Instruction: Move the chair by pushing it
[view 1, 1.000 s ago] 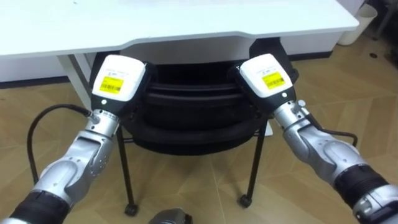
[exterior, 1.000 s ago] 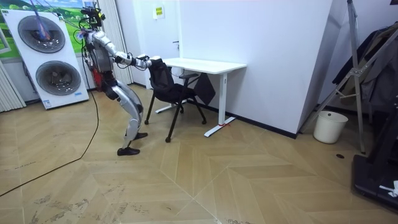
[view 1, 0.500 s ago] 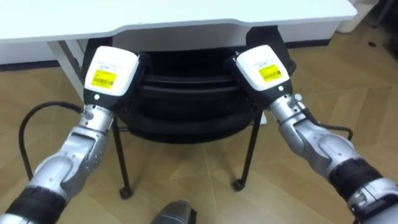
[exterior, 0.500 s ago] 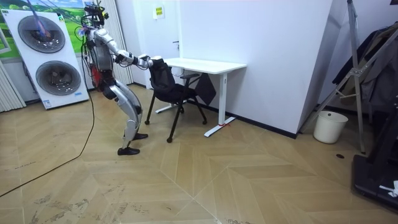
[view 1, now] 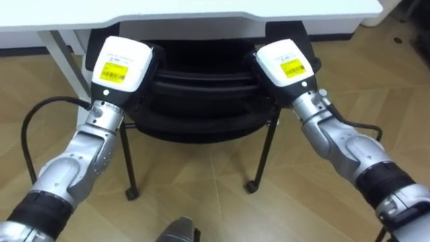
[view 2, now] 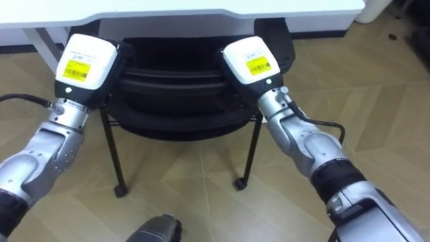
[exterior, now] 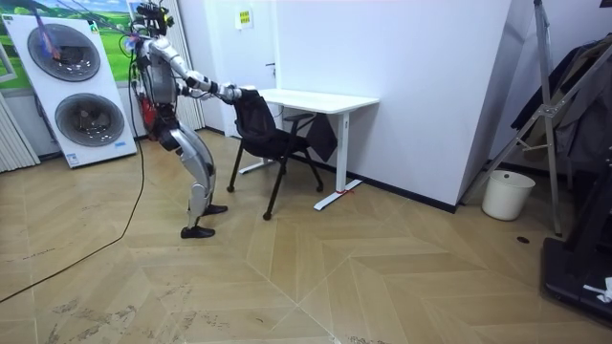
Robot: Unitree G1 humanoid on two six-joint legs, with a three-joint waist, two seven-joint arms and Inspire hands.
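A black chair [view 1: 201, 107] on thin black legs with castors stands in front of me, its seat partly under the white desk [view 1: 201, 13]. Both my hands rest against the top of its backrest, left hand [view 1: 119, 67] at the left corner and right hand [view 1: 287, 64] at the right corner. White covers with yellow labels on the backs of the hands hide the fingers. In the room view I stand on the room view's left of the chair [exterior: 270, 136], knees bent with both arms stretched out to its back, and the desk [exterior: 316, 98] is just beyond.
The desk's white legs [view 1: 62, 48] flank the chair, and a dark object [view 1: 290, 35] sits under the desk at the right. Stacked washing machines [exterior: 67, 86] stand behind me. A white bin [exterior: 504, 194] and a rack [exterior: 555, 115] stand far off on the wooden floor.
The chair has rolled farther toward and under the desk, to the room view's right. My arms have stretched out with it while my feet stayed in place.
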